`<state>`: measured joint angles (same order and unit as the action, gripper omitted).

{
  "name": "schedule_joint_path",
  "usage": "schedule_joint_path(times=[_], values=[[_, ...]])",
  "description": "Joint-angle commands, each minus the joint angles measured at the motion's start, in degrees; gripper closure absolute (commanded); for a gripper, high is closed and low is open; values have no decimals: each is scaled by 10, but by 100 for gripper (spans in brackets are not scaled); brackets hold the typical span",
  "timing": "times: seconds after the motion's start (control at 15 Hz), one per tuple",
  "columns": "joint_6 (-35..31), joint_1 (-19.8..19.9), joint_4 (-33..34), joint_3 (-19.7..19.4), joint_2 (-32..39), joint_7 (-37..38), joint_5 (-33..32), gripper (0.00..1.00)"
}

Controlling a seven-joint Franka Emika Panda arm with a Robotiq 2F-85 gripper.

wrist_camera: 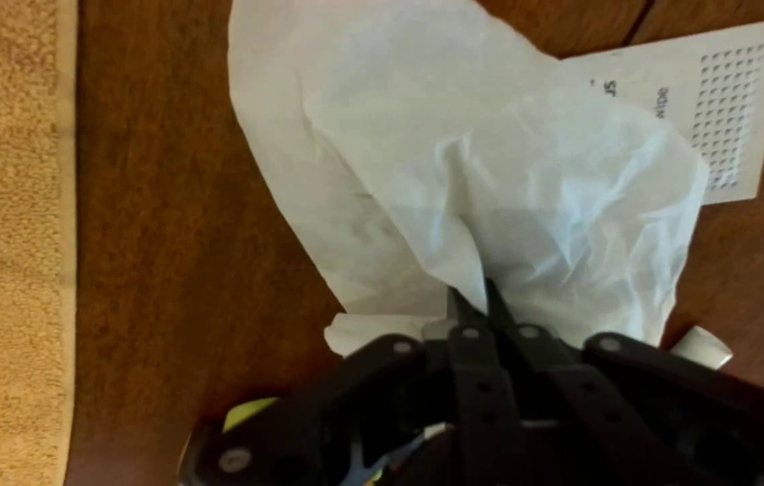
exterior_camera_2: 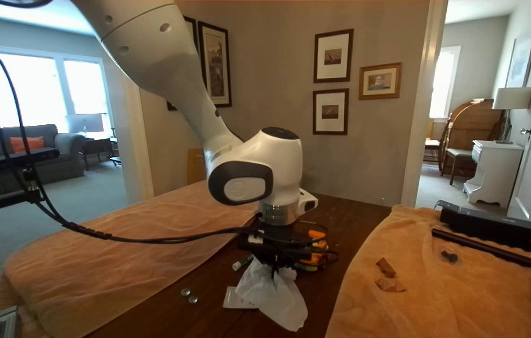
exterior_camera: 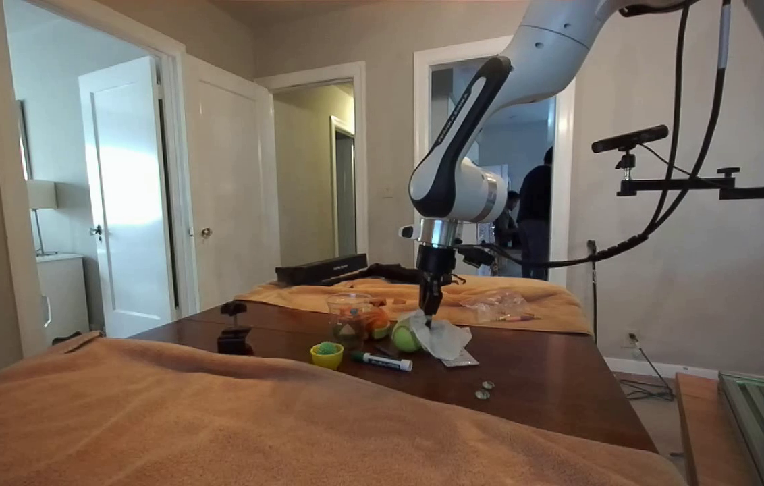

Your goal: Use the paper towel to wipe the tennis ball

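The white crumpled paper towel [exterior_camera: 448,341] hangs from my gripper [exterior_camera: 429,314] just above the dark wooden table. It also shows in an exterior view [exterior_camera_2: 278,298] and fills the middle of the wrist view [wrist_camera: 409,101]. My gripper is shut on a fold of the towel; the fold shows between the fingertips in the wrist view [wrist_camera: 473,304]. The yellow-green tennis ball [exterior_camera: 406,339] sits on the table beside the gripper. A flap of the towel overlaps the ball's upper edge in that exterior view; whether they touch cannot be told. The ball is hidden elsewhere.
A white packet [wrist_camera: 726,121] lies partly under the towel. A green marker [exterior_camera: 385,362], a yellow cup [exterior_camera: 326,359], a clear container [exterior_camera: 348,307] and an orange item [exterior_camera_2: 317,246] stand close by. Glass beads [exterior_camera: 483,395] and a black clamp [exterior_camera: 234,334] lie farther off. Orange cloths [exterior_camera_2: 387,319] cover both sides.
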<state>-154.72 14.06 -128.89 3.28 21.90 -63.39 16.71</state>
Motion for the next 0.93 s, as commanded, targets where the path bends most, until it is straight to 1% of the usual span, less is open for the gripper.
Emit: schedule_joint_path(times=[0.0, 0.47, 0.87], values=[[-5, 14, -32, 22, -25, -19, -4, 100], [1, 23, -79, 50, -67, -67, 20, 100], [23, 28, -109, 64, -117, -141, 80, 100]])
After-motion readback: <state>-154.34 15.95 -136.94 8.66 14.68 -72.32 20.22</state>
